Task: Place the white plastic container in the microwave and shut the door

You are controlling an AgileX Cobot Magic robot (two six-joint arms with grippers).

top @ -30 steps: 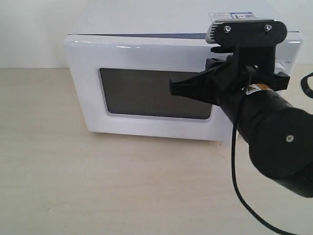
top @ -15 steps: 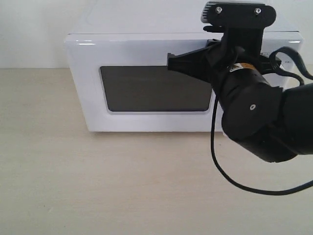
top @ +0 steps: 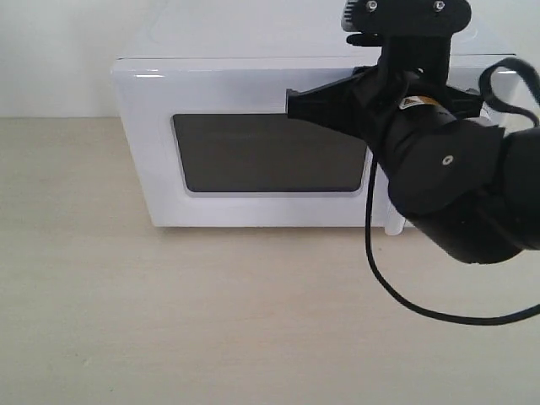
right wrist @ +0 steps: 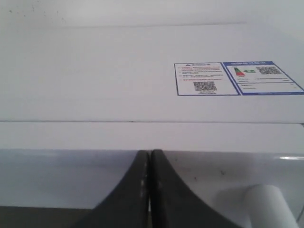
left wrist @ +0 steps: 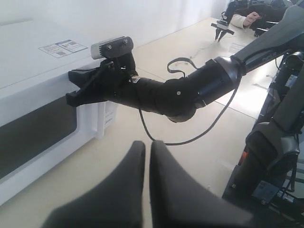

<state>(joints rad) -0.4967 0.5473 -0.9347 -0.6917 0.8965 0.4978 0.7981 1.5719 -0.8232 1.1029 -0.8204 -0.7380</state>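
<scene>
The white microwave stands on the pale table with its door flush shut, dark window facing out. My right gripper is shut with nothing in it, its tips against the door's upper front just left of the vertical white handle. In the right wrist view this gripper points at the door's top edge, with the handle beside it. My left gripper is shut and empty, hanging over the table away from the microwave. The white plastic container is out of view.
A black cable loops from the right arm down over the table in front of the microwave. Stickers lie on the microwave's top panel. Other equipment and a dark stand are off to the table's side.
The door, slightly ajar a second ago, now sits flush shut. My right gripper rose and moved in toward the door's upper edge, and is still moving.
</scene>
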